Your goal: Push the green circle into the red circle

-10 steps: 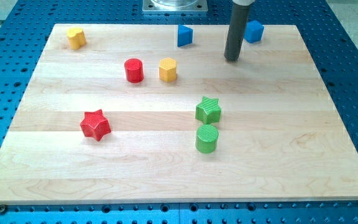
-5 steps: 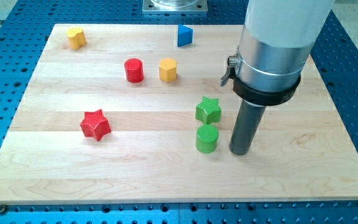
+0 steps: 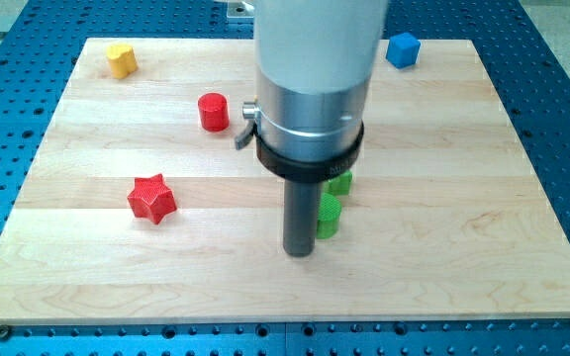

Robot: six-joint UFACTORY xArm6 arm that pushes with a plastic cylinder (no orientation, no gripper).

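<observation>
The green circle (image 3: 330, 217) stands right of centre on the wooden board (image 3: 87, 277), partly hidden by my rod. My tip (image 3: 299, 251) is down on the board just left of and slightly below the green circle, close to it or touching. The red circle (image 3: 213, 112) stands at the upper left of centre, well away from the green circle. The green star (image 3: 341, 182) shows just above the green circle, mostly hidden behind the arm.
A red star (image 3: 152, 198) lies at the left. A yellow block (image 3: 121, 59) sits at the top left corner and a blue cube (image 3: 402, 49) at the top right. The arm's wide grey body (image 3: 313, 79) hides the board's top middle.
My tip swept from the top right, down to the right of the green circle, then round below it to its left side. The arm now hides the yellow hexagon and the blue block.
</observation>
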